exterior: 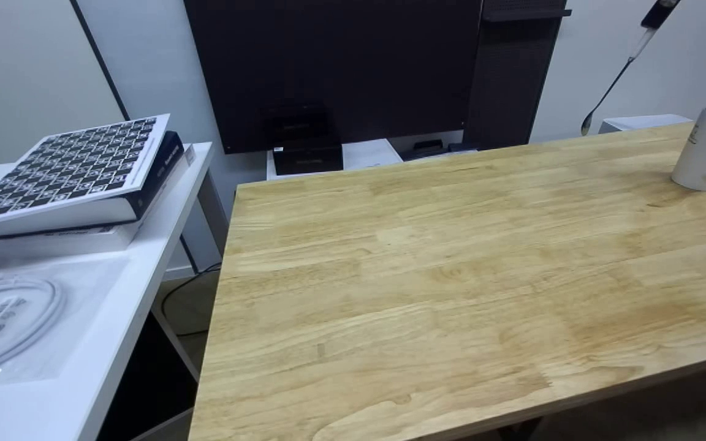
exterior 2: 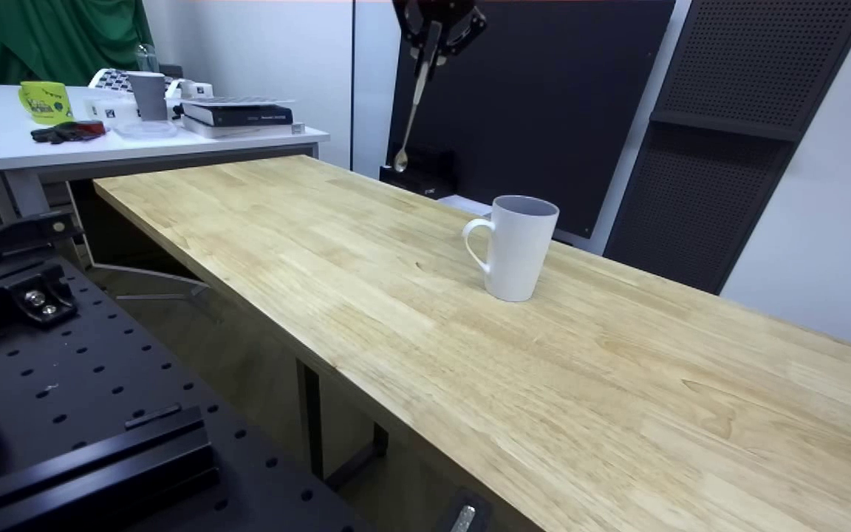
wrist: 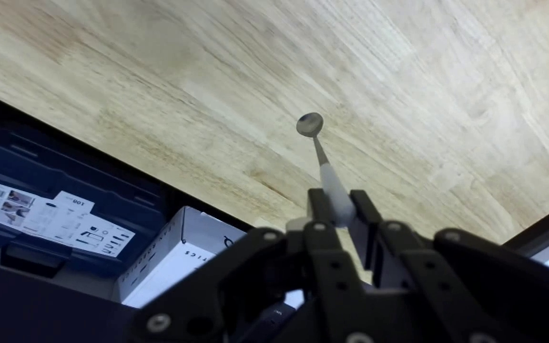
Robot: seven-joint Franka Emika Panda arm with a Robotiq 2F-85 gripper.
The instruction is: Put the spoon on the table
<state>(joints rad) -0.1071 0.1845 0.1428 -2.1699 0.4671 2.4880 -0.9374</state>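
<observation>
1. Look for the spoon [exterior 2: 419, 92] up in the air, apart from the wooden table [exterior 2: 307, 236], tilted with bowl [exterior 2: 400, 160] lowest in both exterior views; not yet laid down. Whether directly above the wood or out past the far edge, hard to tell from there.
2. In the wrist view, note the gripper [wrist: 342, 208] pinching the pale handle [wrist: 334, 188], with fingertips [wrist: 320, 202] on opposite sides and the slim metal neck [wrist: 320, 151] jutting free toward the bowl.
3. Probably light: expect hardly any weight to feel at touchdown, so lower slowly and go by sight.
4. Probably stiff, with no give to cushion contact. Pressed down bowl first, liable to swivel or slide in the pinch.
5. Likely a bit slippery, judging by the shiny bowl and smooth-looking handle. Plastic, ceramic or painted metal up there: impossible to say. Hardly fragile in the metal; spare the handle any hard knock all the same.
6. Best taken by the thicker handle, squarely across, never by the bowl, too rounded for flat pads.
7. For setting down, touch the bowl to the wood gently, then tip the handle as near level as possible before letting go, well apart from the white mug [exterior 2: 518, 251] standing upright on the table, to avoid a drop and a clatter.
</observation>
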